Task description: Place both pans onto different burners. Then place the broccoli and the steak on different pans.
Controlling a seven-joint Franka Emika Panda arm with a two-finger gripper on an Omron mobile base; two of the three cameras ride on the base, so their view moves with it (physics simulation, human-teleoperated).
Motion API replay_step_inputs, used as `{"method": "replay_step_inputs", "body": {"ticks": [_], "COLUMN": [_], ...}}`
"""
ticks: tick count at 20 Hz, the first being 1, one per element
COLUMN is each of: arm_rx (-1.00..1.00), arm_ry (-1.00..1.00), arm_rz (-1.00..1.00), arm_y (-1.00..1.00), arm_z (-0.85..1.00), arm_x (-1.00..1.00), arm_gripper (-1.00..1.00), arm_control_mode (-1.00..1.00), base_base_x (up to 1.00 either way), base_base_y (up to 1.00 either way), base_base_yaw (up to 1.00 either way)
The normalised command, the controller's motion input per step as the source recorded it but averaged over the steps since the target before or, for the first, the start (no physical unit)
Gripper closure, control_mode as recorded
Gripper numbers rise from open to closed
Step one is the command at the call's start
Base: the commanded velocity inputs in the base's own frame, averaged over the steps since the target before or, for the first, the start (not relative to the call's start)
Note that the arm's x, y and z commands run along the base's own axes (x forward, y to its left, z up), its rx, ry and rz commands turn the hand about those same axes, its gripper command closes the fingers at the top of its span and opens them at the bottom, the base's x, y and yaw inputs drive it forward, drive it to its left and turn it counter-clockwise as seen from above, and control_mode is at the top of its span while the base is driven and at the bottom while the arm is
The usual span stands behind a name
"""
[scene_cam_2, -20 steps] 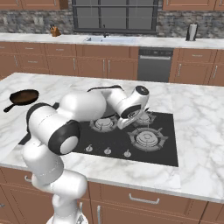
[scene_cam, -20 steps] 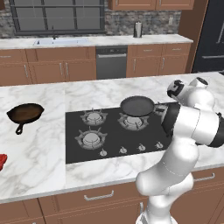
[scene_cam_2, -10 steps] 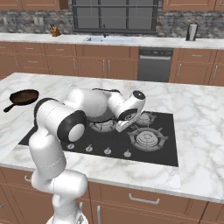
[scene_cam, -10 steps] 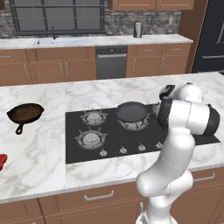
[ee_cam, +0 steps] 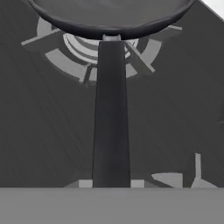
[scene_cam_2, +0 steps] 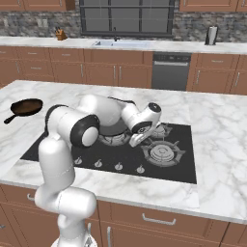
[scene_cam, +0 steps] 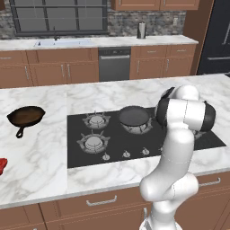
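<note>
My gripper (scene_cam_2: 136,140) is shut on the handle (ee_cam: 110,109) of the near-black pan (scene_cam: 134,116), which sits over the middle burner of the black cooktop (scene_cam: 193,140). I cannot tell whether the pan touches the grate. In the right base view my arm covers most of this pan (scene_cam_2: 113,128). The rust-brown pan (scene_cam: 26,116) lies on the marble counter left of the cooktop, handle toward the front; the right base view has it (scene_cam_2: 26,106) at far left. The red steak (scene_cam: 2,165) lies at the left edge. The broccoli is out of view.
Two more burners (scene_cam: 95,120) (scene_cam: 93,142) stand bare on the cooktop's left half, and another burner (scene_cam_2: 161,152) at its right. Small knobs (scene_cam: 126,154) line the front. Behind the island runs a counter with a sink (scene_cam: 58,43).
The arm has swung the near-black pan a little left and down over the burner. The rust-brown pan and the steak have not moved.
</note>
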Motion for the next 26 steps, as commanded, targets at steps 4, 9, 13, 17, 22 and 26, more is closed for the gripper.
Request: {"method": "replay_step_inputs", "body": {"ticks": [4,9,13,17,22,26], "arm_rx": [0.03,0.00,0.00,0.00,0.00,0.00], "arm_ry": [0.00,0.00,0.00,0.00,0.00,0.00], "arm_rz": [0.00,0.00,0.00,0.00,0.00,0.00], "arm_y": [-0.37,-0.14,0.00,0.00,0.01,0.00], "arm_z": [0.00,-0.08,-0.17,-0.19,-0.03,0.00], "arm_x": [0.11,0.00,0.00,0.00,0.00,0.00], "arm_gripper": [1.00,1.00,1.00,1.00,1.00,-1.00], "arm_control_mode": [-1.00,-1.00,-1.00,-1.00,-1.00,-1.00], "base_base_x": [0.00,0.00,0.00,0.00,0.00,0.00], "base_base_y": [0.00,0.00,0.00,0.00,0.00,0.00], "base_base_yaw": [0.00,0.00,0.00,0.00,0.00,0.00]}}
